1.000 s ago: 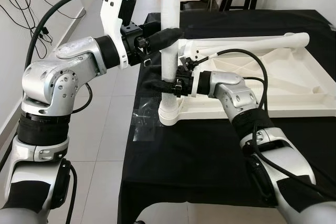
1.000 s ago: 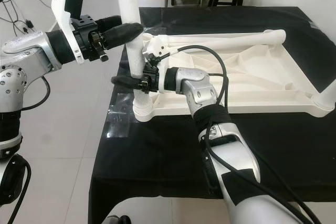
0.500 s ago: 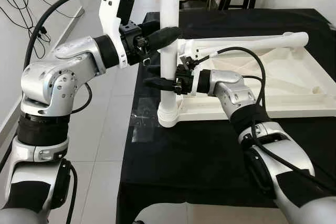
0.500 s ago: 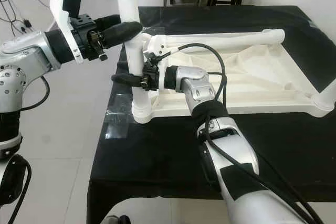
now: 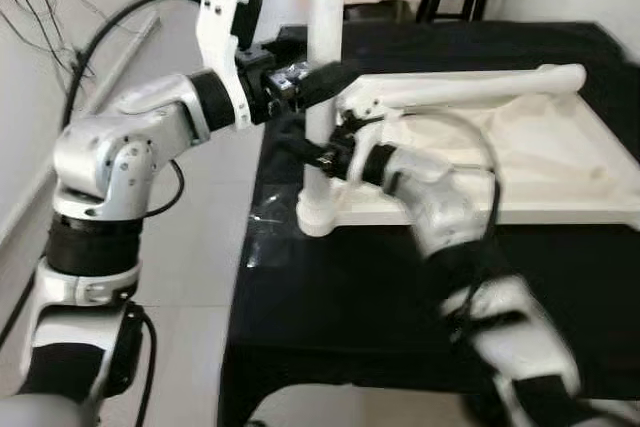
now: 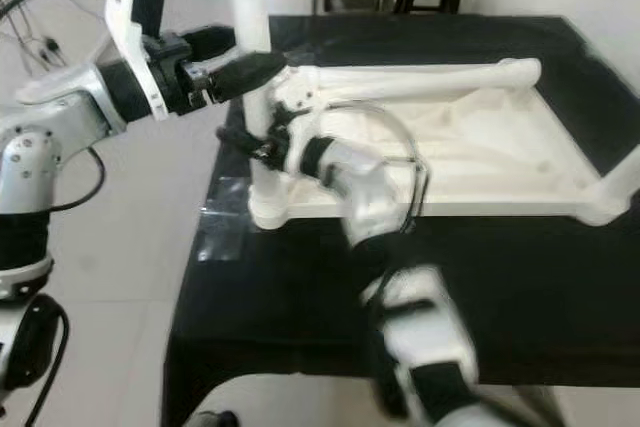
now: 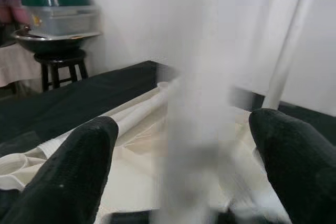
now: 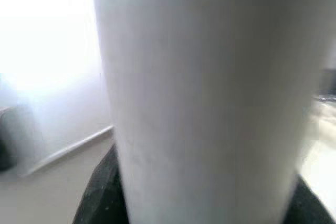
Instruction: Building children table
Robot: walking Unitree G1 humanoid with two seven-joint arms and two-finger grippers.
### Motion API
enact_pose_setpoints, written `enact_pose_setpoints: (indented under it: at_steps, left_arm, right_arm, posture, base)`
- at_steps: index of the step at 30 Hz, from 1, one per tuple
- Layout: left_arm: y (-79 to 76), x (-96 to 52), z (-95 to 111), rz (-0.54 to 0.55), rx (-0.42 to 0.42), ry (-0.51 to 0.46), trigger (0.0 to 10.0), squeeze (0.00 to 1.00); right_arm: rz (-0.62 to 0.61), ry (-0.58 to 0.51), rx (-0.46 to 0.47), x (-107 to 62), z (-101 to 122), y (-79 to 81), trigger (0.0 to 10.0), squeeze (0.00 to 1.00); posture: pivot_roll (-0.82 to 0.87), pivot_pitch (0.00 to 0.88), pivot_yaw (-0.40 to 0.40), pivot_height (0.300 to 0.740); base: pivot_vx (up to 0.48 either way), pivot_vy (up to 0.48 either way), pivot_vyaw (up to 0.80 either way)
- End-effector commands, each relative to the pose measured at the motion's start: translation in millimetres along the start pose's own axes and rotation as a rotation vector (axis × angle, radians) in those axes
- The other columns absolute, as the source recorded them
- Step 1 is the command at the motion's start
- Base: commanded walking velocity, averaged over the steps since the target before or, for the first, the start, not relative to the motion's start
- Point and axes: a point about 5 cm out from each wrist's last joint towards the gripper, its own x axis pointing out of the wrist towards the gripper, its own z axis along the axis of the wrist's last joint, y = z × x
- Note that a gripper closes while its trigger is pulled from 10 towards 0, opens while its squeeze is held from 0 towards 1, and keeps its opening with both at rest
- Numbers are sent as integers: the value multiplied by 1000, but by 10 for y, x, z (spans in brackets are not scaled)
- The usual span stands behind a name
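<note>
Fitting leg (image 5: 322, 67) upright into corner of upturned tabletop (image 5: 560, 162) on black cloth (image 5: 380, 287). Left gripper (image 5: 322, 82) spread around leg, high; right gripper (image 5: 312, 152) clamped on leg, lower. Next move probably required: turning leg with right gripper to screw it into socket.

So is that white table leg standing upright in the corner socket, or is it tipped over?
Upright. The white leg rises vertically from the socket at the upturned tabletop's near-left corner, with the left gripper and right gripper at it.

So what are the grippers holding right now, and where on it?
Right gripper clasps the upright white plastic table leg low, just above its socket. Left gripper sits higher, jaws spread either side, not gripping.
</note>
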Motion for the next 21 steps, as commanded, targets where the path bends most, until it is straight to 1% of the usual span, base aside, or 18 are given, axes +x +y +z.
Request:
enact_pose_setpoints:
  at_steps: [1,2,3,5,6,8,14,17,20,21]
  left_arm:
    - [49,-31,-16,28,-2,13,10000,0]
    - [60,-33,-17,34,-2,12,10000,0]
    - [60,-33,-17,34,-2,12,10000,0]
    - [54,-25,-22,35,-2,11,10000,0]
    - [54,-25,-22,35,-2,11,10000,0]
    - [47,-24,-34,25,4,21,10000,0]
    - [50,-53,-37,26,6,22,10000,0]
    - [41,-80,-58,22,5,29,10000,0]
    - [28,-93,-82,17,5,38,10000,0]
    - [24,-94,-83,16,6,39,10000,0]
  right_arm:
    - [-280,223,63,-291,-540,74,0,0]
    - [-308,217,62,-314,-562,141,0,0]
    - [-308,217,62,-314,-562,141,0,0]
    - [-282,169,48,-173,-515,173,0,0]
    - [-282,169,48,-173,-515,173,0,0]
    - [-293,134,40,-51,-451,132,0,0]
    - [-334,142,48,-72,-404,124,0,0]
    - [-381,148,63,-145,-368,134,0,0]
    - [-382,155,33,-153,-352,135,0,0]
    - [-384,155,39,-150,-347,123,5804,0]
  posture:
    - [42,154,-11,740]
    - [42,154,-11,740]
    - [42,154,-11,740]
    - [38,137,-2,740]
    - [38,137,-2,740]
    - [41,130,5,740]
    - [48,126,13,740]
    - [48,123,14,740]
    - [48,123,15,740]
    - [49,122,14,740]
  base:
    - [0,0,0]
    - [0,0,0]
    - [0,0,0]
    - [0,0,0]
    - [0,0,0]
    - [0,0,0]
    - [0,0,0]
    - [0,0,0]
    - [0,0,0]
    - [0,0,0]
